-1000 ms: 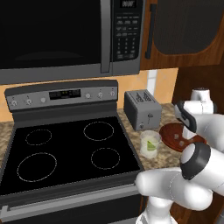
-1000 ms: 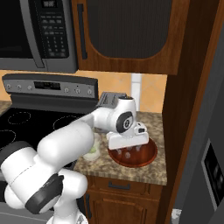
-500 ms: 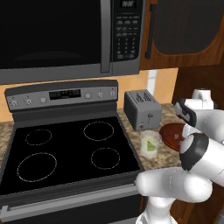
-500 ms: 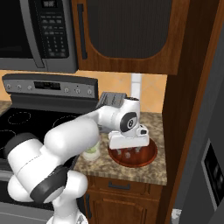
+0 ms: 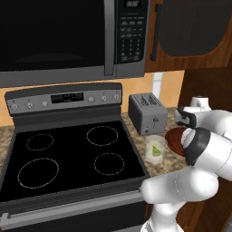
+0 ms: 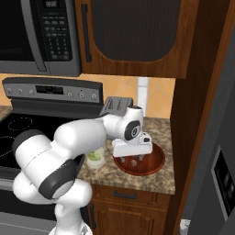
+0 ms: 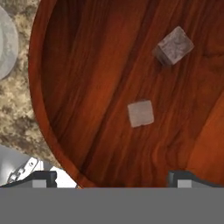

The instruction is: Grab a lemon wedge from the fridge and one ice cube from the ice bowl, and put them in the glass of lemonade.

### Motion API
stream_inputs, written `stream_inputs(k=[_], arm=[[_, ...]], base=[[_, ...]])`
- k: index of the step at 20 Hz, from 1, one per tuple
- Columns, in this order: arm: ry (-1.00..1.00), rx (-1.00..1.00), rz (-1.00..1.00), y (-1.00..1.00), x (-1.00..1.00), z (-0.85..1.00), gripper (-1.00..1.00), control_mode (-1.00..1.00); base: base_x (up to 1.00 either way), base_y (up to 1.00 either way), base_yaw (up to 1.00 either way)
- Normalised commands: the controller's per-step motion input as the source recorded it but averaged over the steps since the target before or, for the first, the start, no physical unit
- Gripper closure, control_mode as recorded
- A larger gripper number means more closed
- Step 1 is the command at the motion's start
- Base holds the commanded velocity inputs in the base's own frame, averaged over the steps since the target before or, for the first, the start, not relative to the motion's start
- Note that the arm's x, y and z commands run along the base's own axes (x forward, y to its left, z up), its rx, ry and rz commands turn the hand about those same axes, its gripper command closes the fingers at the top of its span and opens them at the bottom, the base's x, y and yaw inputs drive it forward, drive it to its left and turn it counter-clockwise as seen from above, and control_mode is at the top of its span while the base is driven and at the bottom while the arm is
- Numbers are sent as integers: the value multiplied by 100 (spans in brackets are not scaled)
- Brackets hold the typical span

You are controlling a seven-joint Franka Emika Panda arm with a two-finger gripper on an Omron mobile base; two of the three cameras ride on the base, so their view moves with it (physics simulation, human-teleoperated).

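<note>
Two ice cubes point(image 7: 140, 113) are seen lying apart on the floor of the ice bowl point(image 6: 158, 164), which stands at the desk's point(image 6: 151, 182) right end beside the glass of lemonade point(image 5: 155, 149). The tool point(image 7: 113, 176) is held spread and empty above them, so the ice step is judged in hand. A straight descent over the nearer cube is called for next. A toaster point(image 5: 145, 113) is set behind, against the wall

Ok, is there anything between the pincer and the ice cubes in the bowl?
Nothing visible. The open pincer looks straight down into the ice bowl. The nearer ice cube lies ahead between the fingertips' lines, with only bare bowl floor between; the second cube sits farther off.
</note>
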Motion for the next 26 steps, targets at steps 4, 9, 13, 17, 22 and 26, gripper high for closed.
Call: stream_inputs(k=[4,9,13,17,22,26], arm=[[0,0,4,0,36,-24,-100,-100],[0,0,3,-3,22,-21,-100,-100],[0,0,0,-28,0,-7,-100,-100],[0,0,0,-14,0,-5,-100,-100],[0,0,0,0,1,-9,-100,-100],[0,0,0,0,0,-12,-100,-100]], base=[[0,0,0],[0,0,0],[0,0,0],[0,0,0],[0,0,0],[0,0,0]])
